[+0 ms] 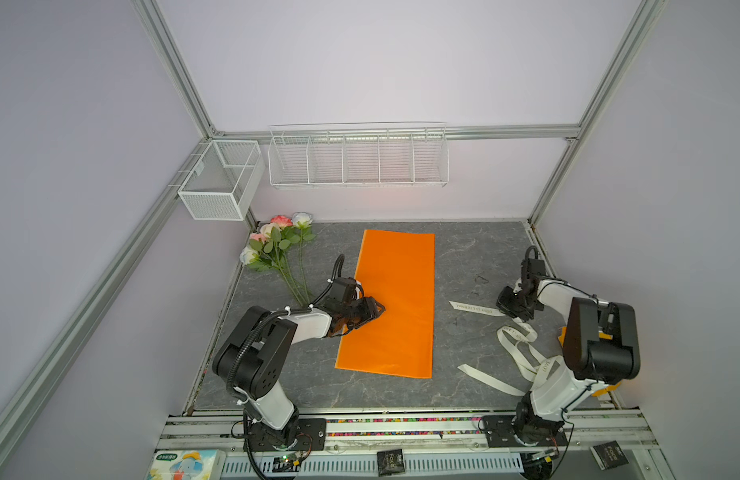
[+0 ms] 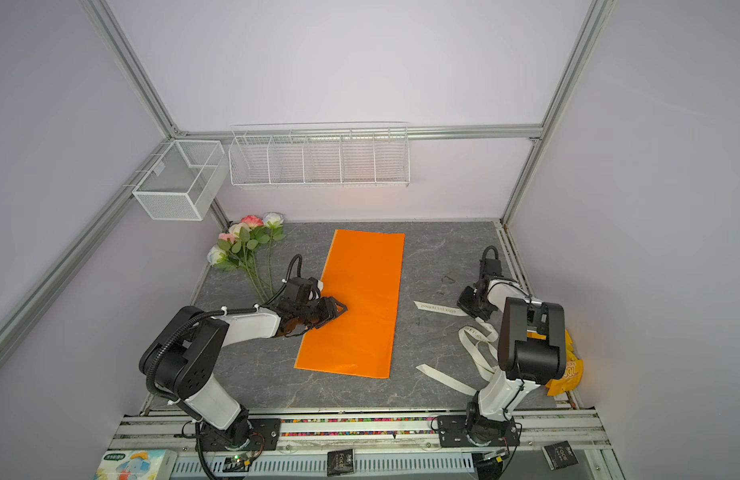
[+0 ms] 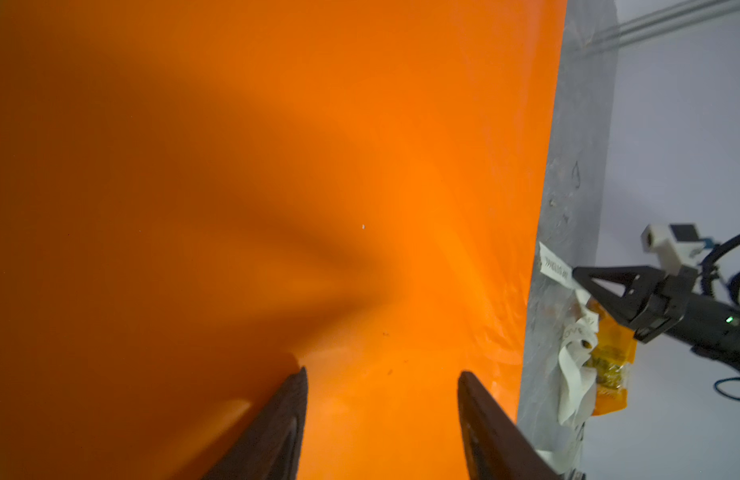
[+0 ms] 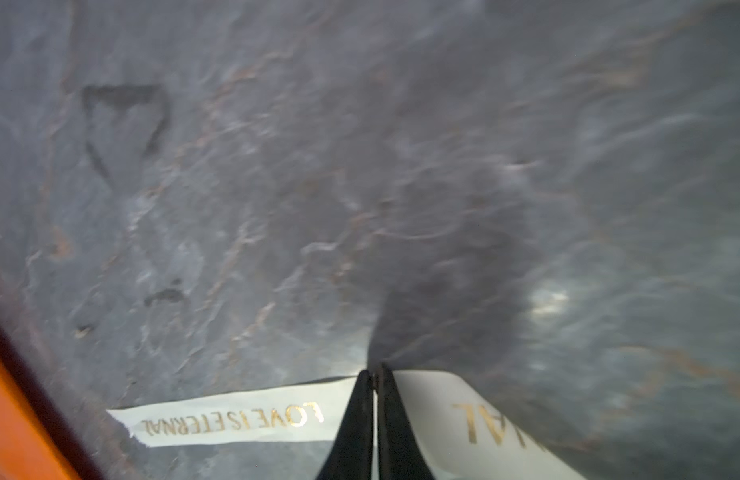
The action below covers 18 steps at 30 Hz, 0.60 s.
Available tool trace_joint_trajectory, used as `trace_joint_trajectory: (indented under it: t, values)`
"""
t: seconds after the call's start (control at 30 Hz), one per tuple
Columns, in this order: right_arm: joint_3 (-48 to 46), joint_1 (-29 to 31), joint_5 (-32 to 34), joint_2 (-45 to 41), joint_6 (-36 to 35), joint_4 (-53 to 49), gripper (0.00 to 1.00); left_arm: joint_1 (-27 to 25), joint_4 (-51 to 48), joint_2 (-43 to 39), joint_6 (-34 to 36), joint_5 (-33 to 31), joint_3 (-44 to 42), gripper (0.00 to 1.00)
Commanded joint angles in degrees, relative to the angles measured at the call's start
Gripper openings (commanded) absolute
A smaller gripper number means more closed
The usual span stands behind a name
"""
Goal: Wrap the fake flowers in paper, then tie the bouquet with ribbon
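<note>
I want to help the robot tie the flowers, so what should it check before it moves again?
1. Right gripper holding the ribbon: ok, pinched shut on it.
2. Left gripper free: ok, open and holding nothing, over the orange sheet.
3. Flowers on the sheet: not ok, they lie beside it, at the table's far left corner.
4. Sheet flat: ok.
5. Ribbon free of knots: cannot tell, its loops are partly hidden by the right arm.
</note>
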Motion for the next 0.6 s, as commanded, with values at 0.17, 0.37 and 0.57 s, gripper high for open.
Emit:
trace_joint_trajectory:
  t: [0.17,0.37,0.57]
  values:
    - [2.1,2.5,-3.3,-15.7,-6.9,-2.8,0.28,-4.7,3.1,0.3,-15.8,-10.6,-5.0,0.59]
    - [-1.0,18.2,-7.7,-25.0,-6.6,-2.6,0.43,-12.7,3.6,-0.3,-19.4,-16.9,-1.0,0.60]
    - [-3.3,39.0,-6.4,-24.9,-1.2,0.1,0.46,-13.2,-13.8,-15.1,-9.5,-25.8,1.3,0.64]
